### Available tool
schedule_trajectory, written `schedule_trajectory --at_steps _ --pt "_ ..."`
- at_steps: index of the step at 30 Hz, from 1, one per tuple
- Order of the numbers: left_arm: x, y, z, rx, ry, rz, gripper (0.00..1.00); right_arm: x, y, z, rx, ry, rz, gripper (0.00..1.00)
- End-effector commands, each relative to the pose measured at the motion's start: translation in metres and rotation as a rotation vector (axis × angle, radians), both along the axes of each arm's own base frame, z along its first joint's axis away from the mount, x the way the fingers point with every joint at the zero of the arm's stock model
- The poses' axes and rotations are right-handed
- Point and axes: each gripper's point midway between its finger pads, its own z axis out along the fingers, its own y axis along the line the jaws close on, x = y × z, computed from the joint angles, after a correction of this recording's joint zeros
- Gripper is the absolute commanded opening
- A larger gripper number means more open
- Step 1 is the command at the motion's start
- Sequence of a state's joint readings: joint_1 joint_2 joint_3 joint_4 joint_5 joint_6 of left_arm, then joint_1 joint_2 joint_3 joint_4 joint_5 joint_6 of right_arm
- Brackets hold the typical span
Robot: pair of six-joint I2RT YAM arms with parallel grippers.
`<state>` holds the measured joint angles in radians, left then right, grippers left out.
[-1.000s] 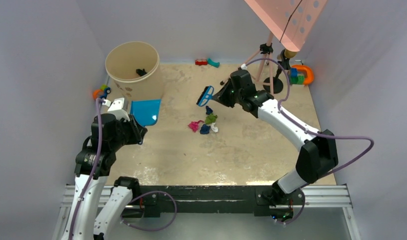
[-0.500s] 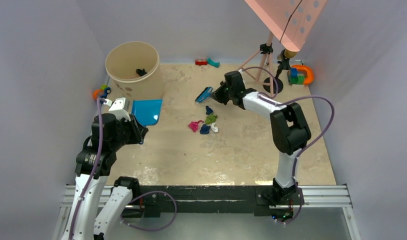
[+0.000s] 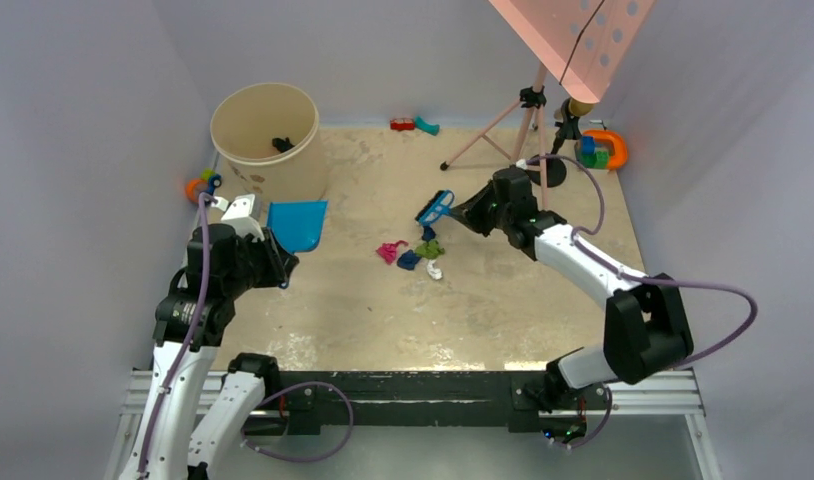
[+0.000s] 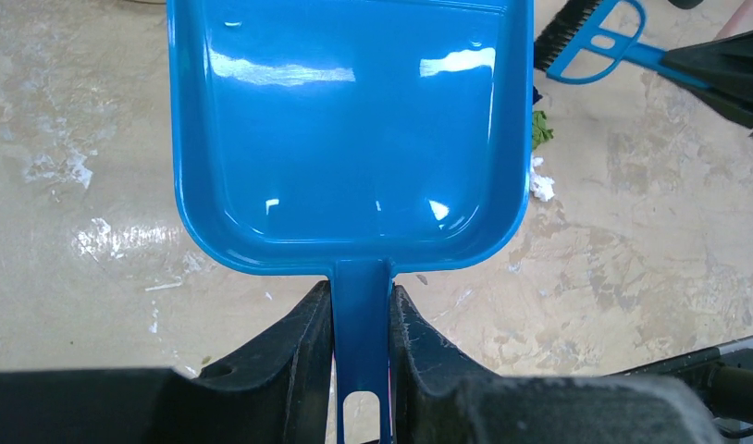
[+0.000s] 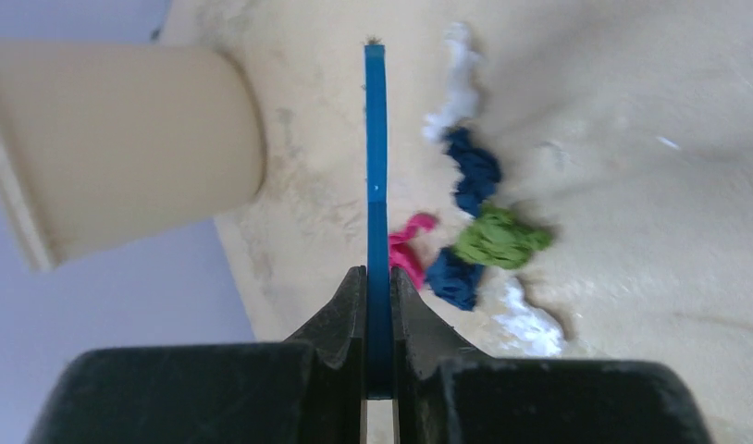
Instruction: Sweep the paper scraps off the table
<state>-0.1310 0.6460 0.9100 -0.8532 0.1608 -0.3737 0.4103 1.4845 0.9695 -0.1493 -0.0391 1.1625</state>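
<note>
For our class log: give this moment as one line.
left gripper: shut on dustpan | right gripper: shut on brush | paper scraps: loose on table

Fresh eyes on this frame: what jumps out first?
The paper scraps sit clumped in the middle of the table, with the right gripper holding a blue brush just beyond them. At left, the left gripper clamps a blue dustpan by its handle, next to a big beige bucket.

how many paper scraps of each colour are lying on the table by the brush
navy scraps: 2
white scraps: 2 (the far one is blurred)
green scrap: 1
pink scrap: 1
total: 6
</note>
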Motion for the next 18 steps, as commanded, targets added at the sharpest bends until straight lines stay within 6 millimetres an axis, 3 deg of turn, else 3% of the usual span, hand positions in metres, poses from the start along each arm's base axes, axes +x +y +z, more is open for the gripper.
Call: schedule_trajectory --at_steps 1,4,8,11,14,18 --pt "0.006 -0.002 0.008 0.005 -0.047 -0.026 0.0 -0.001 0.039 0.067 0.035 -0.291 0.32 0.0" --pt "0.006 -0.002 0.007 0.007 -0.043 -0.025 0.0 -0.014 0.067 0.066 -0.065 -0.259 0.523 0.0" --pt "0.006 -0.002 0.004 0.01 -0.032 -0.024 0.0 -0.038 0.112 0.039 -0.134 -0.178 0.77 0.0" --pt "0.007 -0.002 0.002 0.012 -0.021 -0.025 0.0 -0.048 0.13 0.015 -0.169 -0.108 0.839 0.0" --pt "0.008 -0.002 -0.001 0.013 -0.005 -0.027 0.0 -0.05 0.119 -0.013 -0.238 -0.006 0.805 0.0" --pt "0.01 -0.004 -0.006 0.01 0.022 -0.038 0.0 -0.051 0.082 -0.043 -0.393 0.104 0.715 0.0"
